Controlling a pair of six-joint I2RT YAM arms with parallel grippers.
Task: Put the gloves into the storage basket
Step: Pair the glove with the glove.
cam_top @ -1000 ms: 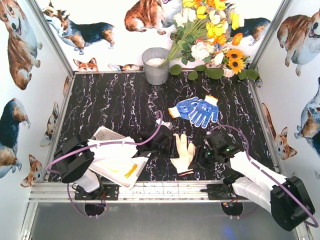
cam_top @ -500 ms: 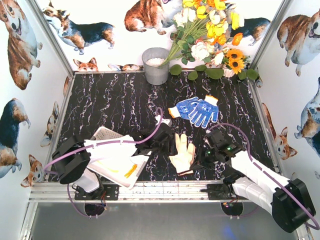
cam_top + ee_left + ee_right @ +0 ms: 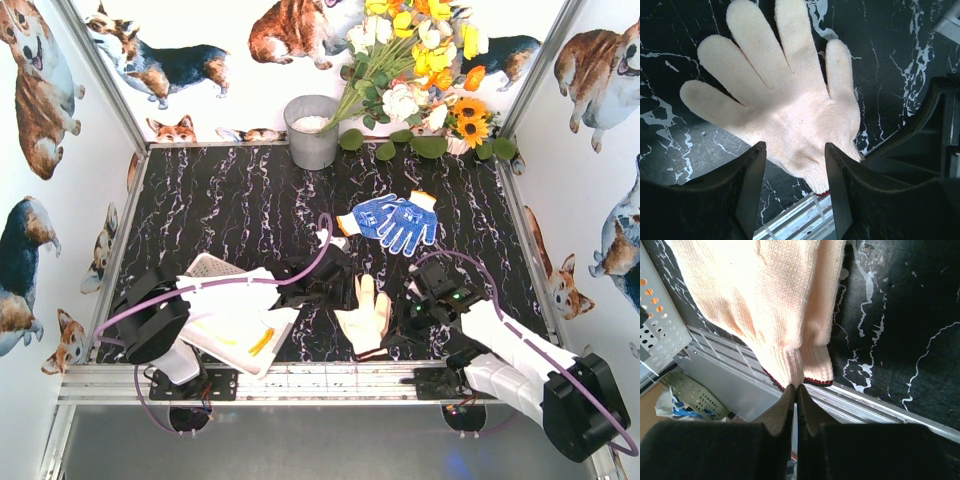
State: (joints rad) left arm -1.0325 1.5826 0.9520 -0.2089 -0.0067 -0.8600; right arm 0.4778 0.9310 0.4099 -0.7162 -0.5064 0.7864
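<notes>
A cream glove (image 3: 364, 316) lies palm-flat on the black marble table near the front edge, fingers pointing away from me. My right gripper (image 3: 390, 337) is shut on its red-trimmed cuff; in the right wrist view the closed tips (image 3: 796, 388) pinch the cuff of the glove (image 3: 760, 300). My left gripper (image 3: 347, 291) is open just left of the glove; in its wrist view the jaws (image 3: 795, 150) straddle the cuff end of the glove (image 3: 785, 100) without touching it. Two blue dotted gloves (image 3: 395, 219) lie farther back. The white storage basket (image 3: 212, 268) sits at front left under my left arm.
A grey metal bucket (image 3: 312, 131) stands at the back centre beside a bunch of flowers (image 3: 420, 60). An orange item (image 3: 262, 342) lies in the basket. The metal front rail (image 3: 320, 380) runs just in front of the glove's cuff. The basket's perforated wall (image 3: 660, 335) shows left of the right gripper.
The right gripper has dragged the cream glove slightly left and toward the front rail, turning its fingers more upright. The left gripper has stayed nearly in place, over the glove's cuff end.
</notes>
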